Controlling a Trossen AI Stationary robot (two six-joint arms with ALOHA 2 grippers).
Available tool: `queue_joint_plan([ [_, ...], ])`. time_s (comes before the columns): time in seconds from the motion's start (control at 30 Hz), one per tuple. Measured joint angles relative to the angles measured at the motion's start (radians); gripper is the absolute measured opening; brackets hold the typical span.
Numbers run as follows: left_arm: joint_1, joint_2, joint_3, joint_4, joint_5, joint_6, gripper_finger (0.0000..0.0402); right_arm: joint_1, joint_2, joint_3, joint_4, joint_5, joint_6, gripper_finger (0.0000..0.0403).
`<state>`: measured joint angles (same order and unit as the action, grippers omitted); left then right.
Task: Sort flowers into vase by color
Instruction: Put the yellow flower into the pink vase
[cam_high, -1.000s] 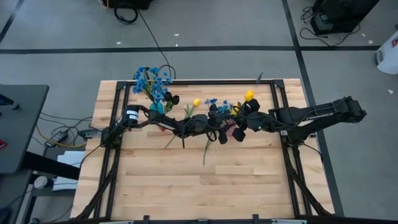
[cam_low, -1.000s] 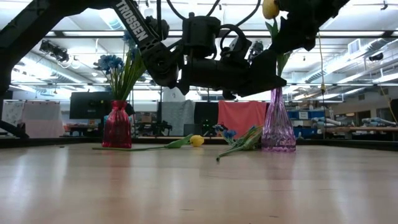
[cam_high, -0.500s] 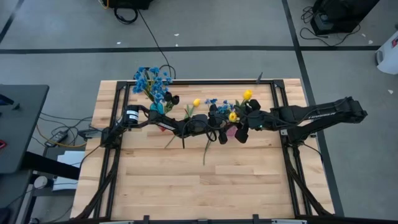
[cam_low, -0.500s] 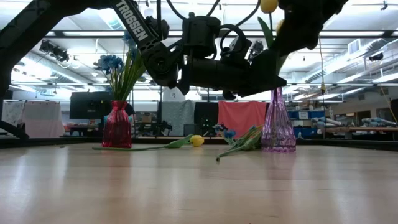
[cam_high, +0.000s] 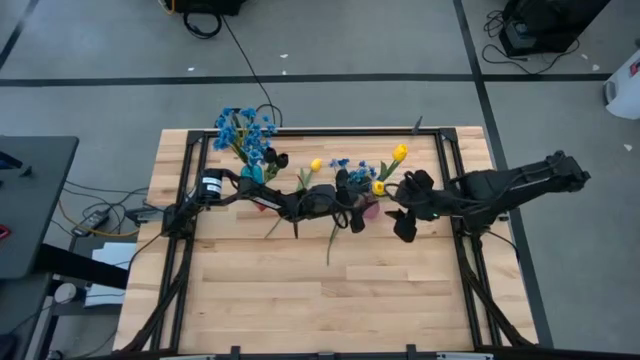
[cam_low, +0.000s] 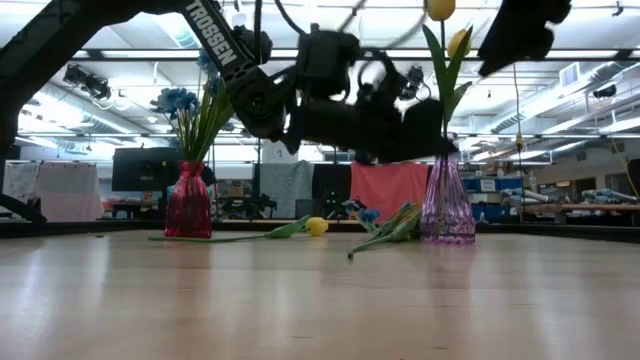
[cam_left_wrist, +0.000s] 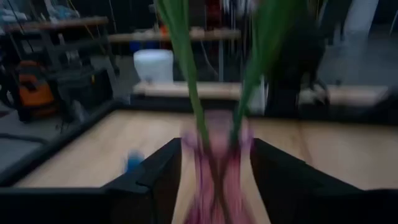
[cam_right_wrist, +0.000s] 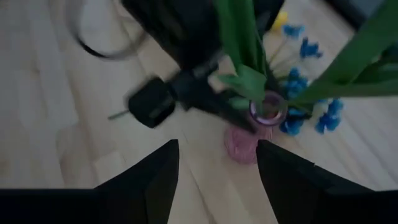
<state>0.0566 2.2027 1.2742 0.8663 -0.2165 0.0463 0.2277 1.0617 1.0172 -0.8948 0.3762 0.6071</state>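
A purple glass vase (cam_low: 447, 210) stands upright on the table near its far edge and holds two yellow tulips (cam_low: 440, 8) (cam_high: 378, 187) on green stems. My left gripper (cam_left_wrist: 214, 152) reaches in level from the table's left, open, with one finger on each side of the vase's neck (cam_left_wrist: 214, 134). My right gripper (cam_right_wrist: 217, 155) hangs open and empty above the table, right of the vase (cam_high: 402, 218). At the far left a red vase (cam_low: 188, 205) holds blue flowers (cam_high: 243, 128). One yellow tulip (cam_high: 316, 164) and blue blossoms (cam_high: 340, 165) lie on the table. My left gripper's fingers (cam_left_wrist: 168, 168) come level from the table's left and flank the purple vase's neck. The view is blurred, and I cannot tell whether they touch the glass. The vase stands upright on its base on the table.
Loose green stems (cam_high: 330, 245) trail from the lying flowers toward the table's middle. A black metal frame (cam_high: 300, 130) runs along the table's far and side edges. The near half of the wooden top (cam_high: 320, 300) lies bare.
My right gripper has let go of a yellow tulip, which now stands in the purple vase beside the other one. The gripper has drawn back up and toward the table's right and near edges, away from the vase. The vase stays where it was.
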Motion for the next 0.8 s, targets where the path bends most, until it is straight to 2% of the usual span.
queue_joint_plan([
  [0.2, -0.001, -0.09, -0.003, -0.175, -0.006, 0.01, 0.0257, 0.126, -0.068, -0.001, -0.001, 0.197, 0.046, 0.0219],
  [0.33, -0.007, -0.159, -0.03, -0.319, -0.045, 0.0, 0.0277, 0.186, -0.089, -0.032, 0.011, 0.269, 0.097, 0.0219],
  [0.5, -0.048, -0.265, -0.101, -0.416, -0.237, 0.001, 0.0271, 0.252, -0.086, -0.101, 0.093, 0.334, 0.133, 0.0219],
  [0.8, -0.113, -0.374, -0.363, -0.318, -0.344, -0.139, 0.0235, 0.35, -0.087, -0.257, 0.286, 0.495, 0.118, 0.0218],
])
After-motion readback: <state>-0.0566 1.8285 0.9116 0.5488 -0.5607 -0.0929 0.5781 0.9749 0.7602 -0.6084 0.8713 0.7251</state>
